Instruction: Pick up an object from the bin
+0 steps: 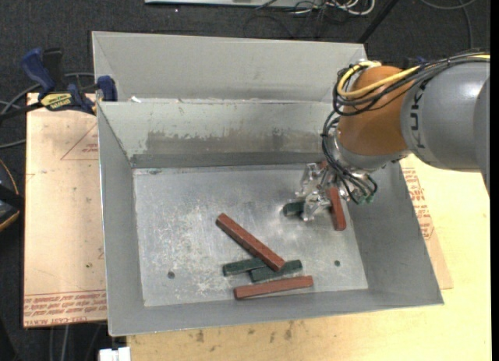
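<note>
Grey metal bin (121, 227): the hand (314, 199) hung low over the right half of the floor, at a short dark-green block (294, 210), with a red-brown bar (337, 213) just beside it. How wide the hand stood could not be told; the orange wrist cover (374, 114) hid its upper part. A heap of red-brown and dark-green bars (265, 267) lay near the front wall.
</note>
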Controlling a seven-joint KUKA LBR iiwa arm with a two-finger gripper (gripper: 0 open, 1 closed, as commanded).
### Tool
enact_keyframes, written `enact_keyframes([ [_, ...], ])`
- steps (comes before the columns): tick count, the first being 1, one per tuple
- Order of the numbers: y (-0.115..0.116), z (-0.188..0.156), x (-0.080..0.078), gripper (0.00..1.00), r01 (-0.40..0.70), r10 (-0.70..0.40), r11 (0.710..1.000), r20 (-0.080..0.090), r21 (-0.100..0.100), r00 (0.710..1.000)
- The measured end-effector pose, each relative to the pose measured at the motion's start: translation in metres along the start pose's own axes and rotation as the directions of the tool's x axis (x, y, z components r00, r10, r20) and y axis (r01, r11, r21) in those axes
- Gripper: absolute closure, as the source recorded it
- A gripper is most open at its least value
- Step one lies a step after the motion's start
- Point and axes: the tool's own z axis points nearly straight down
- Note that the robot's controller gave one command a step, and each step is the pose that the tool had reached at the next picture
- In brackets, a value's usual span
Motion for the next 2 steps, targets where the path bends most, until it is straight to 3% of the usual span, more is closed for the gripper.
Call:
enact_keyframes([
  [1, -0.0038, -0.1164, -0.0135, 1.0, 0.009, -0.009, 1.0, -0.016, -0.003, 1.0],
  [2, -0.0038, -0.1163, -0.0134, 1.0, 0.009, -0.009, 1.0, -0.016, -0.003, 1.0],
])
